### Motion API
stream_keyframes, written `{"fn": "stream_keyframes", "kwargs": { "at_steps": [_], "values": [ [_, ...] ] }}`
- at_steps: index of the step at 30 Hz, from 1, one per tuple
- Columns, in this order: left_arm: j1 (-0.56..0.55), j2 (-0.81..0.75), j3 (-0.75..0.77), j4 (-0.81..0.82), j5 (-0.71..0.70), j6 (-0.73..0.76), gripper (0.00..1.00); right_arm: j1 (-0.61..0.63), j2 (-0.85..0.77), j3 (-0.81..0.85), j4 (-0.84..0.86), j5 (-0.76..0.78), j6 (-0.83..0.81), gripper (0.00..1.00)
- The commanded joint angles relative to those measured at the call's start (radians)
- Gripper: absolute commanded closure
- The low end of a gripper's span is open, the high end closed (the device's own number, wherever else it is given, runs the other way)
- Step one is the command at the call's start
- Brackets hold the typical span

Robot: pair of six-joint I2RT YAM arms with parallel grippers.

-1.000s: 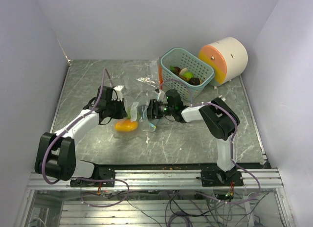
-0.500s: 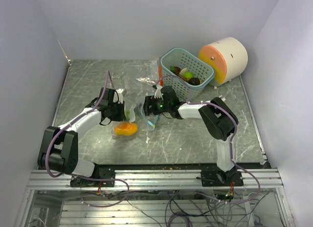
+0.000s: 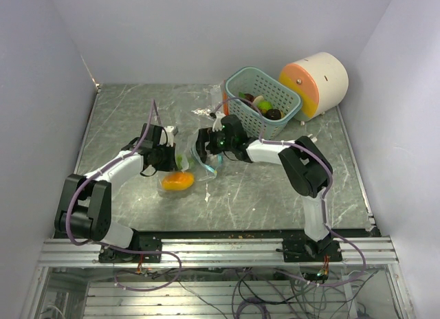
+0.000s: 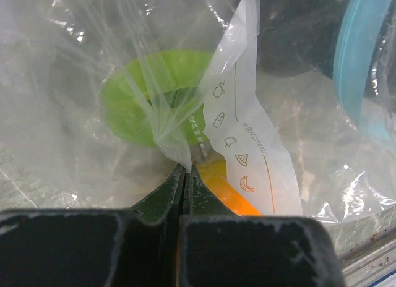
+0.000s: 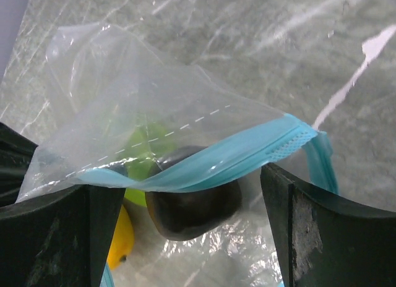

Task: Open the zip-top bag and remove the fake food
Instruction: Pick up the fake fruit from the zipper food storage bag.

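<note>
Zip-top bag (image 5: 154, 107) lies mid-surface (image 3: 275, 188) between the two grippers. The fake food is inside it: green pc (image 4: 145, 95), orange-yellow pc (image 4: 226, 191), dark brown pc (image 5: 192, 209).

L gripper (image 4: 185, 169): jaws fully closed, pinching a gathered fold of bag film next to the white printed label panel. R gripper (image 5: 179, 182): spread wide and holding nothing; the blue zip strip (image 5: 223, 157) arcs across the gap btwn its fingers.

Step in hand, as I read it: reach in at the open mouth, grasp the dark brown pc and take it out to the basket. The seal is already open.

To do it well:
- R should close on the dark brown pc between its fingers, not on the blue strip. The strip is part of the bag, so gripping it would drag the bag along.
- Take the pc only. Pinching a lip too would pull the bag along.
- L's pinch is the anchor, so pull away from it, low and slow.
- Keep the mouth off the surface so pcs don't spill.

Materials: film is clear, thin, crinkly and glossy, w/ heavy glare, and prob slippery. Pcs are smooth, rounded hard plastic and will likely roll. Surface is grey, marbled and slick-looking. Teal lattice basket (image 3: 280, 124) at the back w/ more pcs in it.
</note>
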Motion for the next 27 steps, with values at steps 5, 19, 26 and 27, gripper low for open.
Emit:
{"fn": "stream_keyframes", "kwargs": {
  "at_steps": [5,19,26,27],
  "values": [
    [-0.007,0.011,0.018,-0.018,0.016,0.010,0.93,0.018,0.085,0.128,-0.114,0.028,-0.073,0.17],
    [-0.006,0.021,0.023,-0.018,0.016,0.013,0.93,0.030,0.046,0.071,-0.177,0.093,-0.115,0.44],
    [-0.006,0.024,0.025,-0.018,0.016,0.012,0.93,0.020,-0.017,0.070,-0.239,0.166,-0.152,0.62],
    [-0.006,0.024,0.025,-0.019,0.017,0.013,0.93,0.013,-0.031,0.065,-0.244,0.171,-0.152,0.63]
  ]
}}
